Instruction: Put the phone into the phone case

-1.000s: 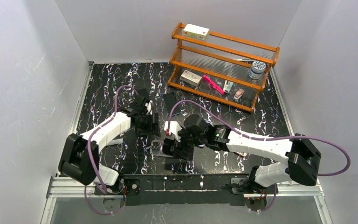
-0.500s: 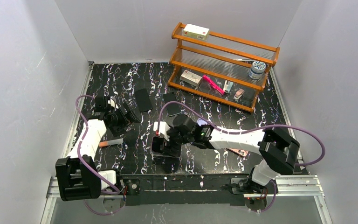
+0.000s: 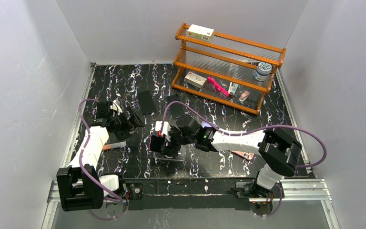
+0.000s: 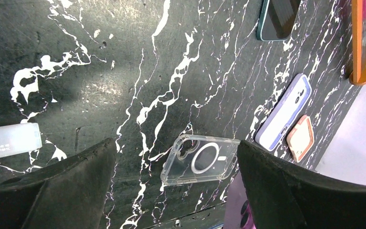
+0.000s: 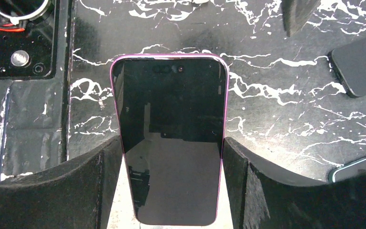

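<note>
The phone point(image 5: 171, 95), dark-screened with a pink rim, stands lengthwise between the pads of my right gripper point(image 5: 172, 143), which is shut on its long sides. In the top view that gripper point(image 3: 164, 142) holds the phone point(image 3: 155, 144) just above the table's near middle. The clear phone case point(image 4: 201, 159) lies flat on the marble table point(image 4: 124, 57), inside facing up, with the phone's purple back point(image 4: 240, 212) just beyond its near edge. My left gripper point(image 4: 175, 148) is open and empty, raised above the table; in the top view it point(image 3: 126, 121) sits to the left of the phone.
Two dark spare phones point(image 3: 147, 101) point(image 3: 174, 106) lie mid-table. A lavender case point(image 4: 283, 112) and a peach case point(image 4: 301, 138) lie to the right. A white marker point(image 3: 113, 145) is near the left arm. A wooden shelf point(image 3: 228, 62) with small items stands at the back right.
My left arm has swung back to the left and its jaws have opened wide. My right gripper has carried the phone leftward, near the clear case.
</note>
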